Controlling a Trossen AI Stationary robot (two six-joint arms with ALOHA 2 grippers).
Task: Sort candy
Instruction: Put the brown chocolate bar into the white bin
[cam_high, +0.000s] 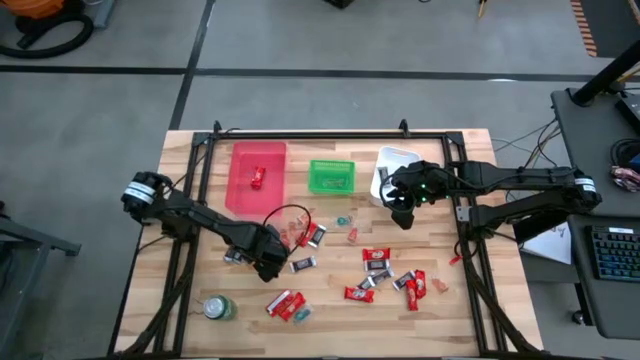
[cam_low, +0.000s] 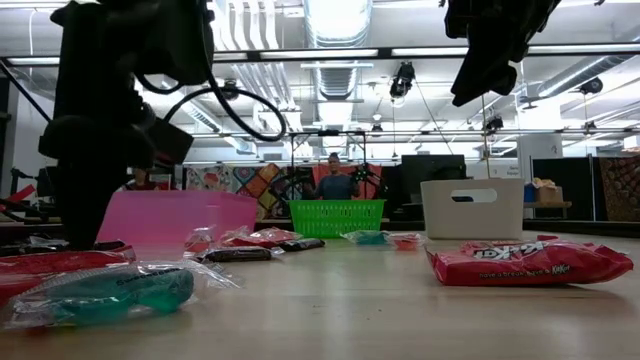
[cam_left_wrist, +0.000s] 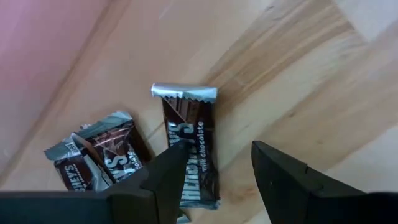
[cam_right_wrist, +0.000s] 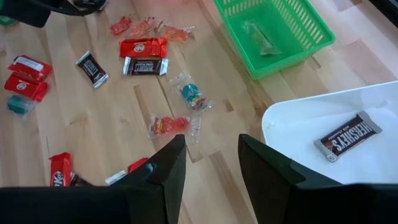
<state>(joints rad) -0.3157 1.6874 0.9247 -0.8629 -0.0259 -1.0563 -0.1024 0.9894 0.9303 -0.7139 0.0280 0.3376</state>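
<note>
Left end effector low over worktop, fingers spread astride brown chocolate bar, apparently lined up to grab; nothing gripped. Second brown bar just beside, may crowd pickup. Right end effector released, empty, near white bin holding one brown bar. Candy scattered mid-worktop; pink bin, green basket behind.

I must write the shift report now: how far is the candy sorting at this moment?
Early stage. Done: one red candy in the pink bin, one clear-wrapped sweet in the green basket, one Hershey's bar in the white bin. In hand: nothing; the open left gripper hovers over a Hershey's bar. Left: most candy on the table.
</note>
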